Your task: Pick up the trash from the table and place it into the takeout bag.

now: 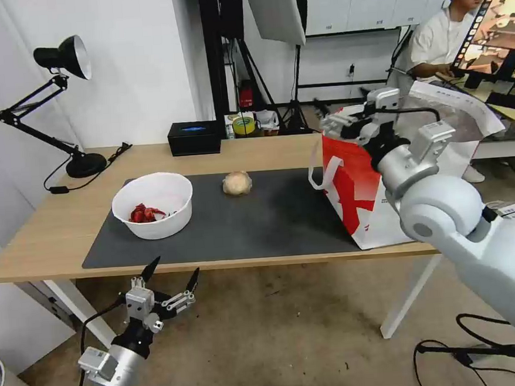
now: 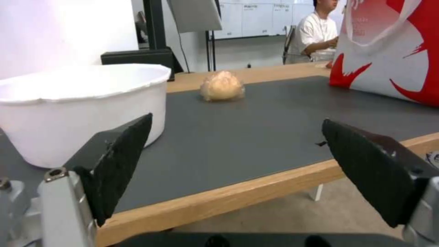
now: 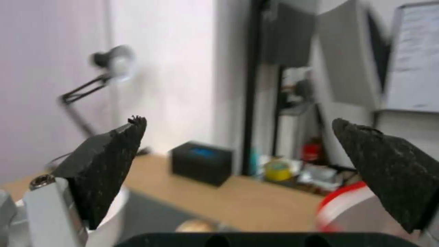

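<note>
On the table's [image 1: 49, 237] dark grey mat [image 1: 271, 227] stands a white round bowl [image 1: 152, 205] with red scraps, and a beige ball [image 1: 237, 183] lies to its right. The white-and-red takeout bag [image 1: 354, 195] stands upright at the mat's right end. My right gripper [image 1: 333, 118] hovers open over the bag's mouth with nothing between its fingers [image 3: 109, 154]. My left gripper [image 1: 172, 270] hangs open a little higher than the table's front edge, in front of the bowl [image 2: 82, 106]. From there the ball [image 2: 222, 85] and bag [image 2: 393, 51] lie farther off.
A black rectangular box [image 1: 195, 137] sits at the table's back edge, and a black desk lamp [image 1: 63, 56] stands at the back left corner. Cables run across the floor at the right. Open mat lies between the bowl and the bag.
</note>
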Motion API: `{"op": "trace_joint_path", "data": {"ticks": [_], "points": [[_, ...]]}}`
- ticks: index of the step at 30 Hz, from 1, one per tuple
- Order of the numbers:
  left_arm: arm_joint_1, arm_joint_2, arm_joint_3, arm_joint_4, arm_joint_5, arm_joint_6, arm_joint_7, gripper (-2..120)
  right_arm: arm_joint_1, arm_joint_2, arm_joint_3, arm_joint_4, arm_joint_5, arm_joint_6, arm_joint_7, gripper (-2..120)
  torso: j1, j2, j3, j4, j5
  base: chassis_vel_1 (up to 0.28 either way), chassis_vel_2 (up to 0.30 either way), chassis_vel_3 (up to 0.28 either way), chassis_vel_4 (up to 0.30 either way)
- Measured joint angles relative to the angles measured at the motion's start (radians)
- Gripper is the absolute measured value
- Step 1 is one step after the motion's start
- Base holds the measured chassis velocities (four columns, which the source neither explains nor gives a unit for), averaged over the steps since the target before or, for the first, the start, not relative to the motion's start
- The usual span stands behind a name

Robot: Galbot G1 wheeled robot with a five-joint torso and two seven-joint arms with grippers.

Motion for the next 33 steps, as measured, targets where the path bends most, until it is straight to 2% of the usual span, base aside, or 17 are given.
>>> {"op": "trace_joint_path", "data": {"ticks": [1, 2, 4, 9, 13, 26, 33], "points": [[-0.015, 0.012, 0.013, 0.004, -0.003, 0.001, -0.001, 100, -0.07, -0.014, 0.029, 0.027, 0.006, 0.001, -0.048, 100, 0.0, 0.0, 0.0, 0.0002, 0.0004, 0.0, 0.0, 0.0, 0.0], [-0.015, 0.012, 0.013, 0.004, -0.003, 0.001, -0.001, 100, -0.07, -0.014, 0.029, 0.027, 0.006, 0.001, -0.048, 100, 0.0, 0.0, 0.0, 0.0002, 0.0004, 0.0, 0.0, 0.0, 0.0], [-0.04, 0.028, 0.03, 0.012, -0.008, 0.004, -0.002, 100, -0.141, -0.033, 0.058, 0.055, 0.007, 0.002, -0.077, 100, 0.0, 0.0, 0.0, -0.0012, 0.0, 0.0, 0.0, 0.0, 0.0], [-0.039, 0.025, 0.031, 0.009, -0.009, 0.005, -0.003, 100, -0.215, -0.049, 0.068, 0.076, -0.001, 0.004, -0.107, 100, 0.0, 0.0, 0.0, -0.0001, -0.0002, 0.0, 0.0, 0.0, 0.0], [-0.035, 0.016, 0.027, 0.006, -0.008, 0.005, -0.003, 100, -0.246, -0.049, 0.07, 0.079, -0.019, 0.004, -0.115, 100, 0.0, 0.0, 0.0, -0.0001, -0.0001, 0.0, 0.0, 0.0, 0.0], [0.002, -0.005, -0.005, 0.0, 0.001, -0.007, -0.001, 100, -0.498, 0.034, 0.112, 0.042, -0.19, 0.076, -0.174, 100, 0.0, 0.0, 0.0, -0.0001, 0.0, 0.0, 0.0, 0.0, 0.0], [0.016, -0.006, -0.017, 0.0, 0.001, -0.017, 0.001, 100, -0.622, 0.098, 0.129, 0.027, -0.29, 0.137, -0.158, 100, 0.0, 0.0, 0.0, -0.0002, -0.0001, 0.0, 0.0, 0.0, 0.0]]}}
